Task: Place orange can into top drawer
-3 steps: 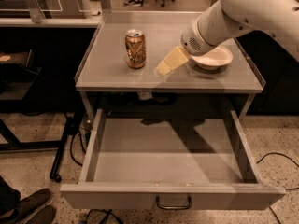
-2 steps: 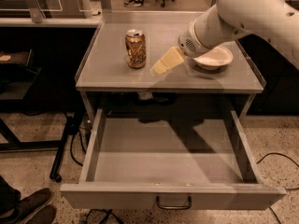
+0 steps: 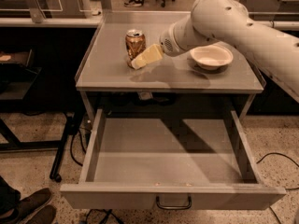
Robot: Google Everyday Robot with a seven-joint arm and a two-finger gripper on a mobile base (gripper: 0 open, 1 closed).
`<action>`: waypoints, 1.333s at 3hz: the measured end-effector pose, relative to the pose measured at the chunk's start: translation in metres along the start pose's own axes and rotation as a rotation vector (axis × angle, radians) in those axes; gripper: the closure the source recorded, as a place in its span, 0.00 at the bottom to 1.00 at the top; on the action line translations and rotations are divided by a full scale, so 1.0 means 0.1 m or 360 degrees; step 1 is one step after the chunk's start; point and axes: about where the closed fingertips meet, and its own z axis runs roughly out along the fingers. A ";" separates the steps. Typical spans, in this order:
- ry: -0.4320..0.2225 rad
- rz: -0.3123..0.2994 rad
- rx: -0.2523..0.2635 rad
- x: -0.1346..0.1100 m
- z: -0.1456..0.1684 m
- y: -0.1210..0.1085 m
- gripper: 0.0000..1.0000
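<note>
The orange can [image 3: 134, 45] stands upright on the grey tabletop [image 3: 112, 69], left of centre, its silver top showing. My gripper [image 3: 140, 59] reaches in from the right on a thick white arm; its pale yellow fingers [image 3: 148, 55] point down-left and their tips are right at the can's lower right side. The top drawer [image 3: 173, 160] is pulled fully open below the tabletop, its flat grey bottom bare, with a small dark handle on the front panel [image 3: 173, 202].
A shallow white bowl [image 3: 211, 56] sits on the tabletop right of the gripper, under the arm. Dark table legs and cables stand on the floor at left, shoes at the bottom left corner, office chairs far behind.
My gripper has moved left across the tabletop, from between can and bowl up to the can's right side. The can, bowl and drawer have not moved.
</note>
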 end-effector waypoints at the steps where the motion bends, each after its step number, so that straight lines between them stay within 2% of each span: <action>1: -0.0023 0.0037 -0.0008 -0.08 0.20 -0.01 0.00; 3: -0.0072 0.0049 -0.0051 -0.25 0.56 0.04 0.00; 4: -0.0072 0.0049 -0.0051 -0.25 0.56 0.04 0.19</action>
